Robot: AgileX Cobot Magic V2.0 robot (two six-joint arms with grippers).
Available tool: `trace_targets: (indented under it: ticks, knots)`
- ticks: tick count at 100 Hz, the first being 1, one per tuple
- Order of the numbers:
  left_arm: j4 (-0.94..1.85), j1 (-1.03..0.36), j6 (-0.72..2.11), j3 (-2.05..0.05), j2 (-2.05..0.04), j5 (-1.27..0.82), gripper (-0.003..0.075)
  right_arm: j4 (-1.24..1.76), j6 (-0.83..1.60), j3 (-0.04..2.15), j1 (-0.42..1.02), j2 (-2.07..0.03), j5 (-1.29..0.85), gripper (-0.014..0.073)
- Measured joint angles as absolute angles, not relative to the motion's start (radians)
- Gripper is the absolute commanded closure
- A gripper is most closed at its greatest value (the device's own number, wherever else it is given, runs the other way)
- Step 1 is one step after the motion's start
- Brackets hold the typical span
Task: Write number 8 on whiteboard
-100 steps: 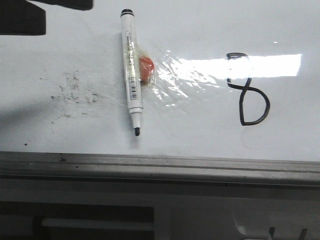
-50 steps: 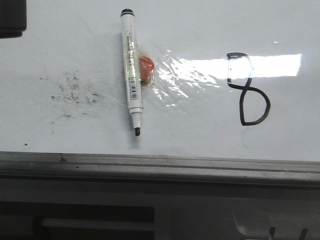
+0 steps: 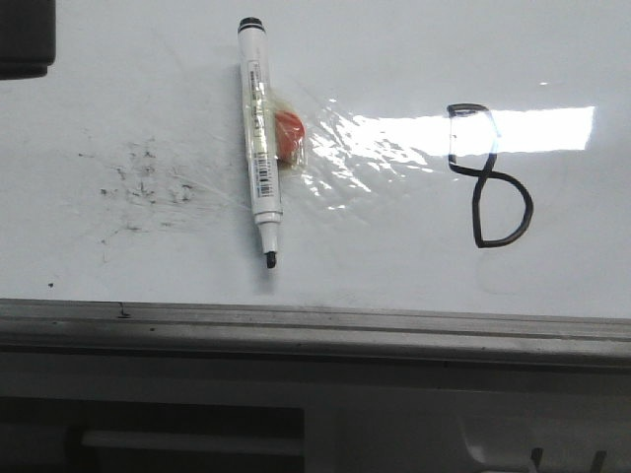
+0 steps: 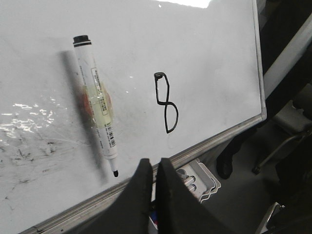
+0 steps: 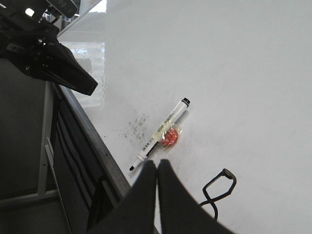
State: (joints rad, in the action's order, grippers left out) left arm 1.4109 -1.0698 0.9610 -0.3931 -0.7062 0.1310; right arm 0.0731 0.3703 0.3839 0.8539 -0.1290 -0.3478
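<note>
The whiteboard [image 3: 394, 258] lies flat with the number 8 [image 3: 488, 169] drawn in thin black line on its right part, partly crossing a glare patch. A white marker [image 3: 259, 138] lies loose on the board left of centre, uncapped, black tip toward the grey edge rail [image 3: 315, 330]; an orange piece [image 3: 288, 135] is taped to its barrel. In the left wrist view my left gripper [image 4: 152, 161] is shut and empty, raised over the rail, apart from the marker [image 4: 96, 122] and the number 8 [image 4: 165, 104]. My right gripper [image 5: 156, 163] is shut and empty, high above the marker [image 5: 161, 134] and the number 8 [image 5: 225, 171].
Black ink specks [image 3: 143, 182] dot the board left of the marker. A dark part of the left arm [image 3: 25, 39] fills the front view's far-left corner; the arm [image 5: 46, 51] also shows in the right wrist view. A white tray holding markers [image 4: 197, 179] hangs below the rail.
The dark arm at the front view's far-left corner has drawn back to the left, uncovering more board. Marker and number 8 have not moved.
</note>
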Motion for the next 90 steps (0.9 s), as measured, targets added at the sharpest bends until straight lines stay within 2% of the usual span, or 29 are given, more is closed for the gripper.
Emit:
trace_targets:
  ticks: [23, 38, 55, 67, 90]
  knots:
    - [1.411, -1.07, 0.963, -0.393, -0.706, 0.157, 0.0741, 0.073, 0.372, 0.384, 0.854, -0.129, -0.348, 0.0646]
    - [1.395, -1.07, 0.963, -0.364, -0.693, 0.249, 0.0741, 0.073, 0.372, 0.384, 0.854, -0.129, -0.348, 0.0646]
    - [1.174, -1.062, 0.959, -0.3, -0.678, 0.361, 0.0741, 0.073, 0.372, 0.384, 0.854, -0.129, -0.348, 0.0646]
    - [1.046, -0.986, 0.901, -0.24, -0.675, 0.416, 0.0741, 0.073, 0.372, 0.384, 0.854, -0.129, -0.348, 0.0646]
    - [0.672, -0.729, 0.624, -0.134, -0.608, 0.425, 0.0741, 0.073, 0.372, 0.384, 0.854, -0.129, -0.348, 0.0646]
